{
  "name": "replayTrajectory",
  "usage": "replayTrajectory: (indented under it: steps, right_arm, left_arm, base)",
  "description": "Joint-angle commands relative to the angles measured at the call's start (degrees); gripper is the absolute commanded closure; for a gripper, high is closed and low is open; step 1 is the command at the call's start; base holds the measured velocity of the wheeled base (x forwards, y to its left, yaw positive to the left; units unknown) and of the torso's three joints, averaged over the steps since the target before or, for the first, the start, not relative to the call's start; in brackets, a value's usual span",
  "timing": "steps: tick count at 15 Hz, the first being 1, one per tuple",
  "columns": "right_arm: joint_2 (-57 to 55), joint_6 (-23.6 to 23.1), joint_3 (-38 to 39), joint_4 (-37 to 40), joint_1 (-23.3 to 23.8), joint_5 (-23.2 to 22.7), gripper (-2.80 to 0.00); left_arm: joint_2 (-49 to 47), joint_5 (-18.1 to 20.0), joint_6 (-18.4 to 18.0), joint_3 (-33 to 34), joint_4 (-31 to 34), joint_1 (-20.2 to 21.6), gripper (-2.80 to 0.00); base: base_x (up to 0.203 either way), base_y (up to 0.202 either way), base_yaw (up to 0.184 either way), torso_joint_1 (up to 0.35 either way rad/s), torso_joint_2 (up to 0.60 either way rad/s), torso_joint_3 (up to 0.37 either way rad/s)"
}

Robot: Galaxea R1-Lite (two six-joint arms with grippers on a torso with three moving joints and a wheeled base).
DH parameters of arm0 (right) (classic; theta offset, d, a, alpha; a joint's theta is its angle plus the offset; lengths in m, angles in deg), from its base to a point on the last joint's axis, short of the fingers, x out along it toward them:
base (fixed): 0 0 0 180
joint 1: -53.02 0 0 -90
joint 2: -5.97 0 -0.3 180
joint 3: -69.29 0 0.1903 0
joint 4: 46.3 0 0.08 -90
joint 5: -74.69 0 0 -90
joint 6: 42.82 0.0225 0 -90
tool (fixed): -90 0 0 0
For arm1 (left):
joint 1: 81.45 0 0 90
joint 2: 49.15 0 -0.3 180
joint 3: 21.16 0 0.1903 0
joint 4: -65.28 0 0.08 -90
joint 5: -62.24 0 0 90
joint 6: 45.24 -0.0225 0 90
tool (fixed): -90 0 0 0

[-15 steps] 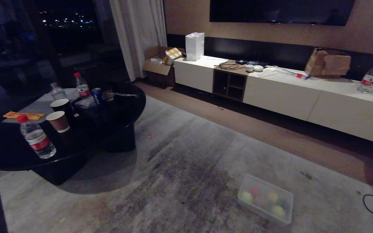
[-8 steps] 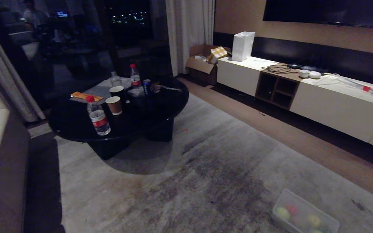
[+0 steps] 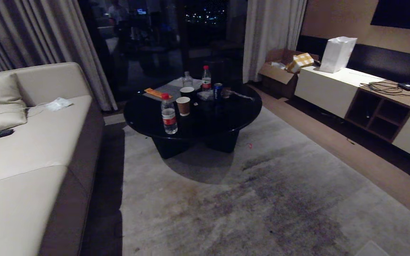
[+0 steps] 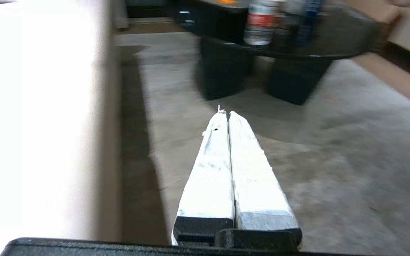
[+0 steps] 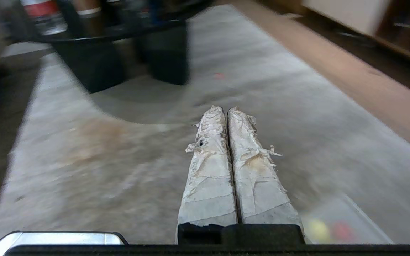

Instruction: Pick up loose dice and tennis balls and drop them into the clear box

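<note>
Resting on the grey carpet (image 5: 126, 156), well apart from the round black coffee table (image 3: 226, 113), the translucent colourless plastic clear box (image 5: 365, 227) showed only in the right wrist view, holding fuzzy yellow-green tennis balls (image 5: 317, 228) beside 1 red ball (image 5: 340, 231). Just beside that box hung the right gripper (image 5: 226, 108), its taped fingers pressed together and empty. Nearer the table's cream sofa (image 3: 30, 149), the left gripper (image 4: 225, 113) was likewise closed on nothing
</note>
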Motion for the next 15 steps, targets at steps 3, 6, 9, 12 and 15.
replayTrajectory:
  steps: [3,6,9,12,15]
  right_arm:
    - [-0.1,0.1,0.1,0.0,0.0,0.0,0.00]
    - [-0.1,0.0,0.1,0.0,0.0,-0.1,0.00]
    - [-0.1,0.1,0.1,-0.1,0.0,0.0,0.00]
    - [-0.1,0.1,0.1,-0.1,0.0,-0.1,0.00]
    - [-0.1,0.1,0.1,-0.1,0.0,0.0,0.00]
  left_arm:
    - [-0.1,0.0,0.0,0.1,0.0,0.0,0.00]
    - [-0.1,-0.1,0.0,0.1,0.0,0.0,0.00]
    - [-0.1,-0.1,0.1,0.1,0.0,0.0,0.00]
    - [-0.1,-0.1,0.1,0.1,0.0,0.0,0.00]
    - [-0.1,0.0,0.0,0.1,0.0,0.0,0.00]
  base:
    - [-0.002,-0.007,0.164,0.001,0.00,0.003]
    - [0.000,-0.007,0.164,0.005,0.00,0.005]
    - [-0.001,-0.008,0.156,0.001,0.00,0.006]
    - [0.001,-0.003,0.064,0.001,0.00,0.001]
    - [0.000,0.000,0.000,0.000,0.00,0.000]
